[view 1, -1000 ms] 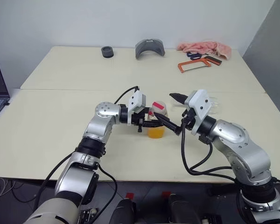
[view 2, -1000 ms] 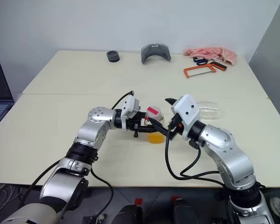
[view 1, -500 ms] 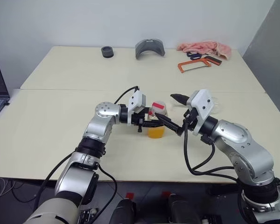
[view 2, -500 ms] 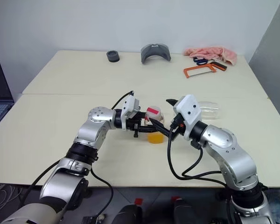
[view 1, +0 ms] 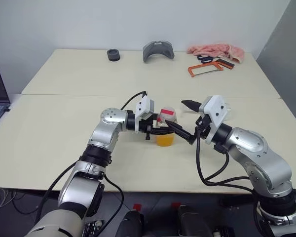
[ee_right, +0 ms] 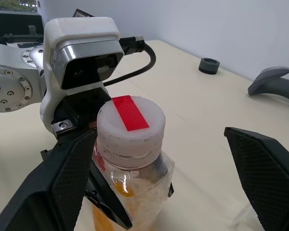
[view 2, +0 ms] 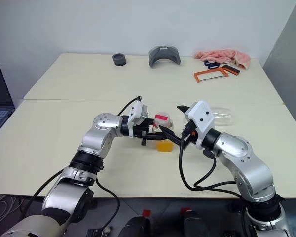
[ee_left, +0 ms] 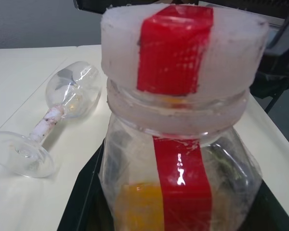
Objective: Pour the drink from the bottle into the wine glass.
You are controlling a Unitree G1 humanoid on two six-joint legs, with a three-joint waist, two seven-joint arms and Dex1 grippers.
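The bottle point(view 1: 165, 129) is held upright at the middle of the counter point(view 1: 54, 128), clamped at its body by the left tool point(view 1: 160, 130), whose black fingers are closed tight against the plastic. The drink point(view 1: 165, 139) fills only the lower part of the bottle, and the white cap with the red stripe point(ee_right: 131, 120) is seen still seated on the neck. The right tool point(view 1: 189, 122) is held beside the cap with its two fingers spread wide apart, one on either side of the cap in the right wrist view, and nothing is gripped by it. The wine glass point(ee_left: 48, 122) is seen lying on its side on the counter, just behind the right tool, with its foot toward the bottle; it appears empty, apart from some faint residue in the bowl.

The step in hand is judged to be uncapping: the bottle is braced by one tool while the other is lined up on the cap. The next move would call for the open fingers to be closed on the cap and turned, with the bottle kept steady. Before anything can be poured, the glass would also need to be stood on its foot.
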